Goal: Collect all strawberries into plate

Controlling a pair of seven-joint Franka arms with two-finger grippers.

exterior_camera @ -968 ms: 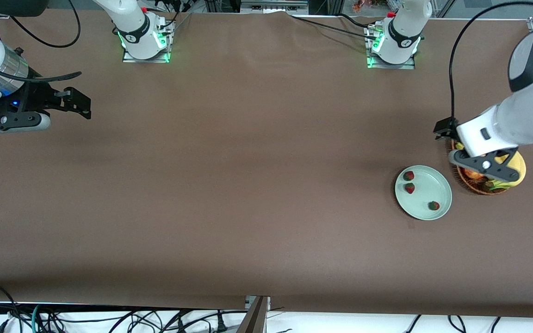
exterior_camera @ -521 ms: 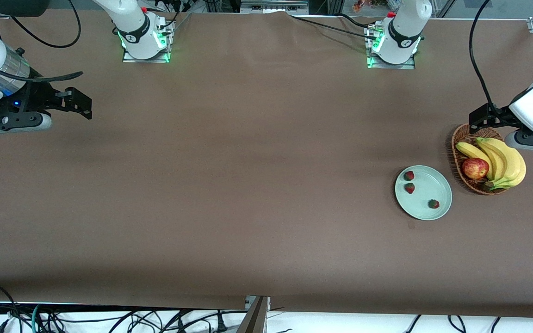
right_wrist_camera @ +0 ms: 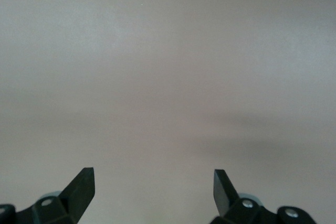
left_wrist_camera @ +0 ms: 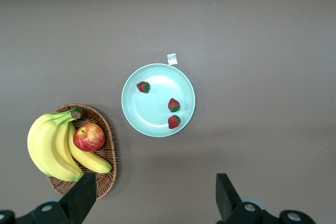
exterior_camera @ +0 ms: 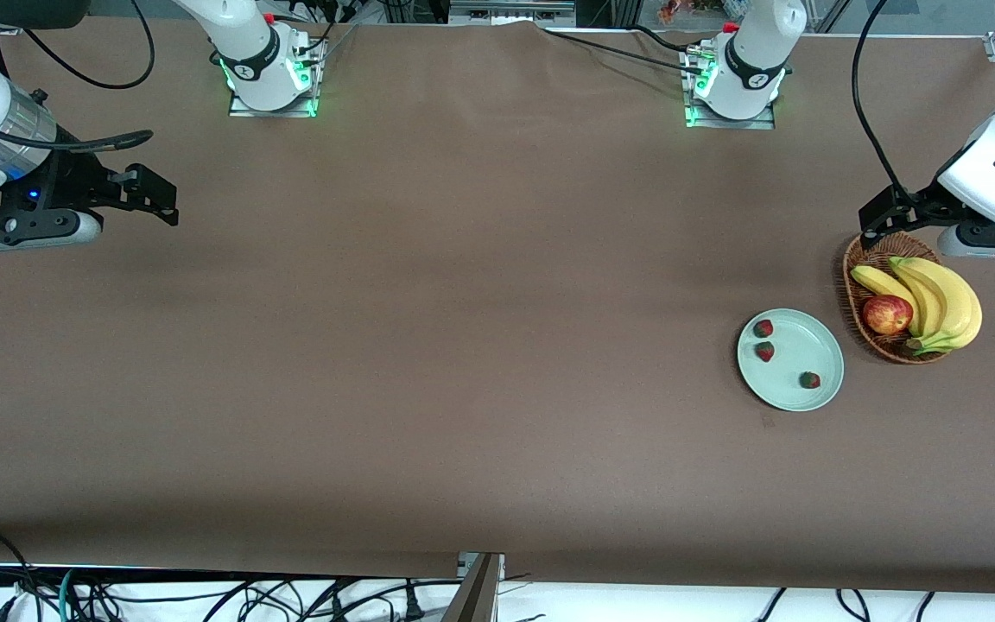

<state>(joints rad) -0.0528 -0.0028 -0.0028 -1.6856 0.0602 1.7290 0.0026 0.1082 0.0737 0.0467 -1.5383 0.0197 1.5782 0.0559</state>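
Observation:
Three strawberries (exterior_camera: 763, 328) (exterior_camera: 764, 351) (exterior_camera: 809, 380) lie in the pale mint-green plate (exterior_camera: 800, 341), toward the left arm's end of the table. They also show in the left wrist view (left_wrist_camera: 143, 86) (left_wrist_camera: 174, 105) (left_wrist_camera: 174, 121) in the plate (left_wrist_camera: 155, 109). My left gripper (exterior_camera: 882, 216) (left_wrist_camera: 155, 187) is open and empty, high over the table by the basket's rim. My right gripper (exterior_camera: 161, 197) (right_wrist_camera: 153, 179) is open and empty, waiting over bare table at the right arm's end.
A brown wicker basket (exterior_camera: 852, 259) (left_wrist_camera: 107, 179) stands beside the plate, holding a bunch of bananas (exterior_camera: 947, 302) and a red-yellow apple (exterior_camera: 887, 314). A small white scrap (left_wrist_camera: 171, 59) lies on the table by the plate's rim. Brown cloth covers the table.
My left gripper has risen and drawn back from over the basket, uncovering the bananas and apple. The strawberries stay in the plate. The right gripper has barely shifted.

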